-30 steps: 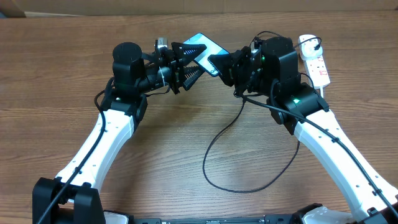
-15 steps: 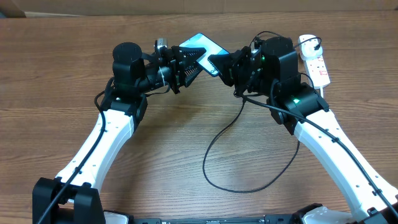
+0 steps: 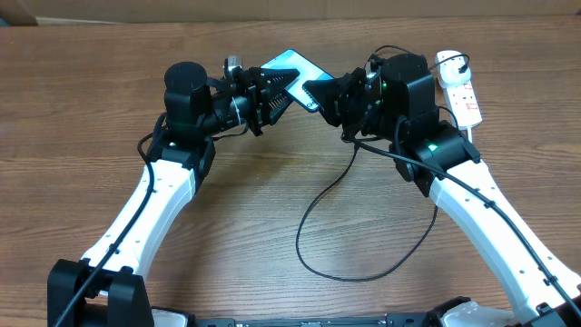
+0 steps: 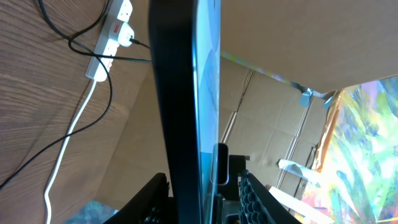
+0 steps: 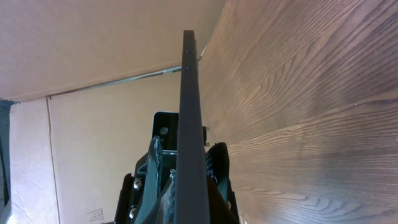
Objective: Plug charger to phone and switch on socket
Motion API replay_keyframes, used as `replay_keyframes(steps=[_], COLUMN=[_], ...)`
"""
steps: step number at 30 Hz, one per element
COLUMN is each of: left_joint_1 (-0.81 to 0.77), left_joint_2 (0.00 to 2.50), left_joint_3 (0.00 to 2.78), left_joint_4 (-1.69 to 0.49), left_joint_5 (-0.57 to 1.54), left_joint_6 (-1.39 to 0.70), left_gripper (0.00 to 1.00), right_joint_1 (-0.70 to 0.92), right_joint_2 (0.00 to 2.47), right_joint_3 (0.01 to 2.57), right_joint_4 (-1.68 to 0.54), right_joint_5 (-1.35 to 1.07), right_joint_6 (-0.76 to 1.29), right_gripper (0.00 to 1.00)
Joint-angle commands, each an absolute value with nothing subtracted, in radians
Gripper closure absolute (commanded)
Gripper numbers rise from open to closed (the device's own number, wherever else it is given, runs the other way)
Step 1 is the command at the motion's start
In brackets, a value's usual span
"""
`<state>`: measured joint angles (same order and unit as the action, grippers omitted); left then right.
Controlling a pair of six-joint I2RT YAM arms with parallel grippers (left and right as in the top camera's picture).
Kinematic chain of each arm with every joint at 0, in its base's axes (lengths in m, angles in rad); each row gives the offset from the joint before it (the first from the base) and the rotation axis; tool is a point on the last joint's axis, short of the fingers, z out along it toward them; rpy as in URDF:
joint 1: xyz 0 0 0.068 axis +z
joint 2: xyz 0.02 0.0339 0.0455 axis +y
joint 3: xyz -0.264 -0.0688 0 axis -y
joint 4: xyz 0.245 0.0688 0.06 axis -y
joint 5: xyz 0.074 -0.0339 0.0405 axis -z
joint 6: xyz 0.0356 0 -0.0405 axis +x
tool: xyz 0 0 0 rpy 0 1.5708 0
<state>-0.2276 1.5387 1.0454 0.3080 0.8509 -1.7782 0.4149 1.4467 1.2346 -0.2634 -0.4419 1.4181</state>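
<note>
blue-screened phone, clamped in right gripper, left gripper narrow around it, grip unclear, probably steadied for plugging.

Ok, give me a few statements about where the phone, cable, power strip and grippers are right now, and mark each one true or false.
1. The phone sits between the left gripper and the right gripper. True.
2. The socket lies on the left arm's side of the table. False: it lies at the far right, past the right gripper.
3. The charger cable loops across the wooden table between the two arms. True.
4. The right gripper is open and holds nothing. False: it is shut on the phone's edge.
</note>
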Motion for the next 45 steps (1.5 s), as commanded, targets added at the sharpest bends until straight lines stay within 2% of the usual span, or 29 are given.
replay_keyframes(steps=[1,7,12,29,38,45], left_joint_1=[-0.228,-0.228,-0.228,-0.228,-0.228,-0.228], left_joint_2=[1.537,1.537,1.537,1.537,1.537,1.537], left_joint_3=[1.049,1.049,1.049,1.049,1.049,1.049], left_joint_4=[0.315,0.315,0.315,0.312,0.312,0.312], left_joint_5=[0.834,0.834,0.833,0.827,0.827,0.827], left_joint_6=[-1.781,-1.781,-1.782,-1.781,-1.782,-1.781], left_gripper=[0.67,0.70,0.76,0.72,0.73,0.78], right_joint_1=[0.420,0.420,0.420,0.420,0.420,0.420], right_joint_2=[1.439,1.439,1.439,1.439,1.439,1.439], right_joint_3=[1.263,1.263,1.262,1.263,1.263,1.263], right_joint_4=[-0.248,-0.252,-0.268,-0.227,-0.236,-0.241], right_joint_5=[-0.465,-0.481,-0.484,-0.537,-0.537,-0.537], right_joint_6=[1.421,1.421,1.421,1.422,1.421,1.416], right_gripper=[0.96,0.96,0.96,0.96,0.96,0.96])
